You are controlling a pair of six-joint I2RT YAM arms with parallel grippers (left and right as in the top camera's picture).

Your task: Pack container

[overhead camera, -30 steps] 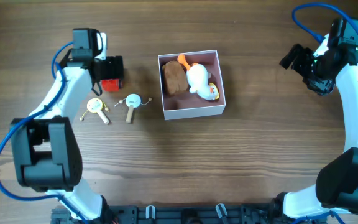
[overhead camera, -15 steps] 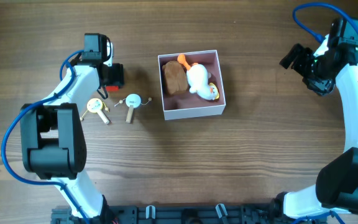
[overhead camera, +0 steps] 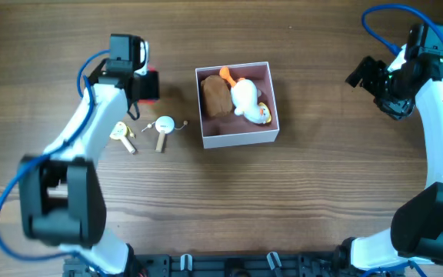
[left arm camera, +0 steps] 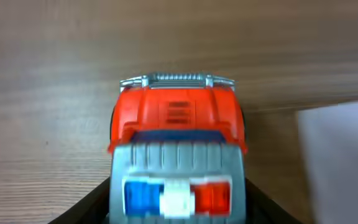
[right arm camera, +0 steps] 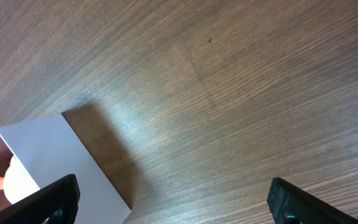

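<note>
The container [overhead camera: 241, 138] is a square white box with a dull pink inside, at the table's middle. It holds a brown plush, a white duck with orange parts and a small yellow toy. Its white wall shows in the right wrist view [right arm camera: 48, 155] and at the right edge of the left wrist view [left arm camera: 347, 149]. My left gripper [overhead camera: 146, 85] is shut on a red and grey toy truck [left arm camera: 178, 155] with blue, white and red lights, held above the table left of the container. My right gripper [overhead camera: 362, 73] is open and empty at the far right.
Two small wooden-handled toys lie left of the container: a yellow one [overhead camera: 120, 134] and a light blue one [overhead camera: 164, 127]. Bare wooden table [overhead camera: 314, 192] lies between the container and the right arm.
My left gripper has lifted the red truck off the table and moved it up and to the right, toward the container. The right arm has not moved.
</note>
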